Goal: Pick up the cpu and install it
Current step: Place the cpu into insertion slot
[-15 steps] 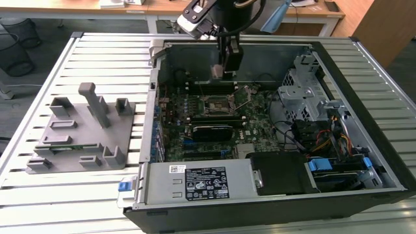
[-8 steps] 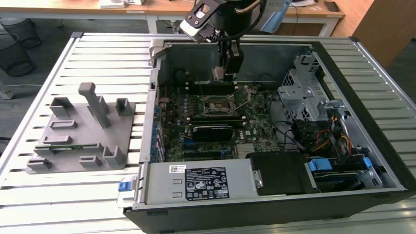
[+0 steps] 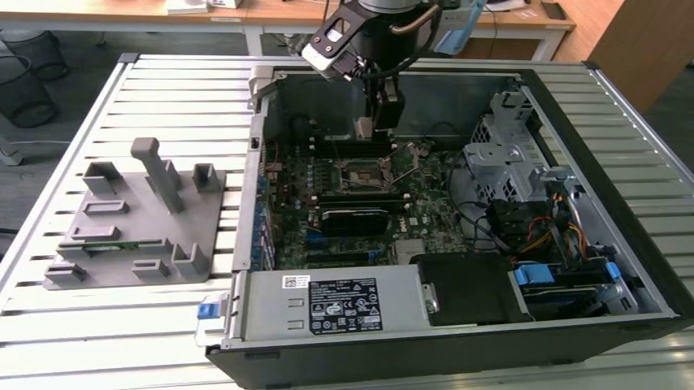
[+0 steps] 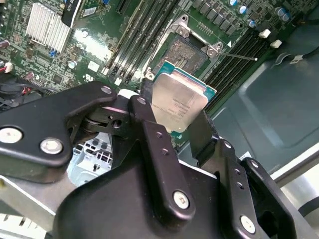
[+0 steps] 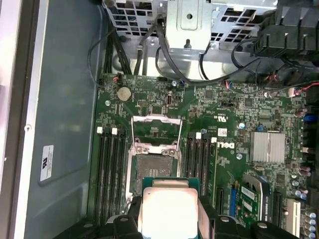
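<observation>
So, the claw (image 4: 174, 128) is clamped on the cpu (image 4: 178, 101), holding it up inside the computer case (image 3: 434, 359), right by the open socket (image 5: 152, 170) on the motherboard (image 5: 219, 102), metal frame (image 5: 154, 127) flipped up.

You're in a lab workshop: slatted metal bench (image 3: 162, 89), opened computer case (image 3: 456, 351) on it, desks (image 3: 271, 12) at twelve o'clock.

The sticker (image 3: 344, 305) on the power supply (image 3: 269, 317) bears unreadable small print.
</observation>
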`<move>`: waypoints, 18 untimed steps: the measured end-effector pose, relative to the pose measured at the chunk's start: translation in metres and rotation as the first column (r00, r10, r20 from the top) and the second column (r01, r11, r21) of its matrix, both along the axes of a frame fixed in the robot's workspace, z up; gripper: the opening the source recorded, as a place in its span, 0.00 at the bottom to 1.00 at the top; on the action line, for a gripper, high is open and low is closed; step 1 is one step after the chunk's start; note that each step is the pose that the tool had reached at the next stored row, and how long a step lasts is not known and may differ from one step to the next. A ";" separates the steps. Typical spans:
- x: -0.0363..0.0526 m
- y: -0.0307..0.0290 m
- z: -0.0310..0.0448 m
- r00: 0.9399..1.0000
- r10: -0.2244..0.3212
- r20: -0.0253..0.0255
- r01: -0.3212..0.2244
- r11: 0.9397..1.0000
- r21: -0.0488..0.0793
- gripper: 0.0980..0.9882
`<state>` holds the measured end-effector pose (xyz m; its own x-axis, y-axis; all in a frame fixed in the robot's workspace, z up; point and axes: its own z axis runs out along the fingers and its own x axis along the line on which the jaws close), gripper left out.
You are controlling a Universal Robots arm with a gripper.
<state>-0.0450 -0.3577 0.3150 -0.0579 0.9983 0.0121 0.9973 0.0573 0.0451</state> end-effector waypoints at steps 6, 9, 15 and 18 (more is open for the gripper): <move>0.0004 0.0039 -0.0077 1.000 0.000 0.000 0.000 1.000 0.000 0.48; 0.0005 0.0044 -0.0120 1.000 0.000 0.000 0.000 1.000 0.000 0.48; 0.0010 0.0055 -0.0209 1.000 0.000 0.000 0.000 1.000 0.000 0.48; 0.0012 0.0056 -0.0243 1.000 0.000 0.000 0.000 1.000 0.000 0.48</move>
<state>-0.0438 -0.3521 0.2907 -0.0577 0.9983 0.0122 0.9973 0.0571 0.0452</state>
